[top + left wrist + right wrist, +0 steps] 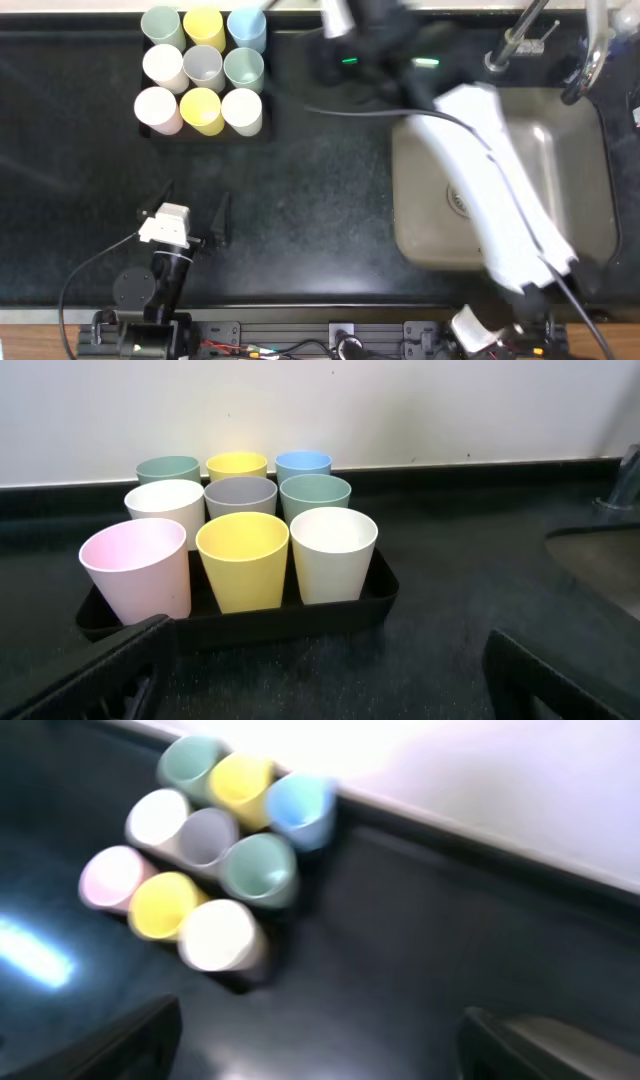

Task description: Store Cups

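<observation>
From above, we see nine cups packed three by three at the far left of the surface, well apart from the sink. The left pincer sits near its base, spread wide and empty. In the left wrist view, the cups stand upright in a black tray, with that pincer's fingers far apart. In the right wrist view, the right pincer gapes empty, the tray of cups farther off.

Dark speckled table, matte. Steel sink set into it at the right; faucet at its far rim. Plain white wall behind. Pale glare patch on the table surface.
</observation>
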Controlling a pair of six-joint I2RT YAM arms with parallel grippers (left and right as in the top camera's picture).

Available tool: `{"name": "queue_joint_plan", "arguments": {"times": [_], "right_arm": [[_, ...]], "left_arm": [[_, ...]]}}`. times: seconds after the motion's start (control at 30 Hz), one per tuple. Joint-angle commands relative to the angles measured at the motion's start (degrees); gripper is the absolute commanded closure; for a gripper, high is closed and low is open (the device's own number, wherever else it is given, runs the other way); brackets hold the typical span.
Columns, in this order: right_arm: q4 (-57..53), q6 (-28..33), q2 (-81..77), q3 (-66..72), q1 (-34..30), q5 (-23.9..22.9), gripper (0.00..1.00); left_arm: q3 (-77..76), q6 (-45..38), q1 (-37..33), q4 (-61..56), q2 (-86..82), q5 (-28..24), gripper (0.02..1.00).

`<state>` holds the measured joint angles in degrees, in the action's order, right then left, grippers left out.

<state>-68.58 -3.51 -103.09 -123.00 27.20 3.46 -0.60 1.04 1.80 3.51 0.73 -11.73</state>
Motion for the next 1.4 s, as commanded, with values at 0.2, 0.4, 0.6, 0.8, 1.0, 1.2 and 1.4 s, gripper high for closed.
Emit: {"name": "queue_joint_plan", "arguments": {"times": [0.2, 0.4, 0.6, 0.8, 1.0, 1.2, 1.4], "right_arm": [[4.92, 6.51, 18.88, 20.48, -9.42, -0.09, 0.003], [14.82, 6.47, 38.42, 42.8, -13.51, -0.09, 0.003], [21.62, 3.89, 56.15, 62.4, -17.0, -0.09, 0.003], [32.26, 3.32, 69.53, 78.9, -17.2, -0.09, 0.003], [38.86, 3.32, 79.28, 92.21, -17.16, -0.15, 0.003], [38.88, 3.32, 86.07, 102.01, -17.11, -0.55, 0.003], [43.23, 3.72, 93.31, 109.72, -17.11, -0.52, 0.001]], "left_arm": [[0.15, -1.05, 0.31, 0.07, -0.57, 0.24, 0.018], [0.15, -1.05, 0.31, 0.07, -0.57, 0.24, 0.02], [0.15, -1.05, 0.31, 0.07, -0.57, 0.24, 0.018], [0.15, -1.05, 0.31, 0.07, -0.57, 0.24, 0.018], [0.15, -1.05, 0.31, 0.07, -0.57, 0.24, 0.018], [0.15, -1.05, 0.31, 0.07, -0.57, 0.24, 0.018], [0.15, -1.05, 0.31, 0.07, -0.57, 0.24, 0.02]]}}
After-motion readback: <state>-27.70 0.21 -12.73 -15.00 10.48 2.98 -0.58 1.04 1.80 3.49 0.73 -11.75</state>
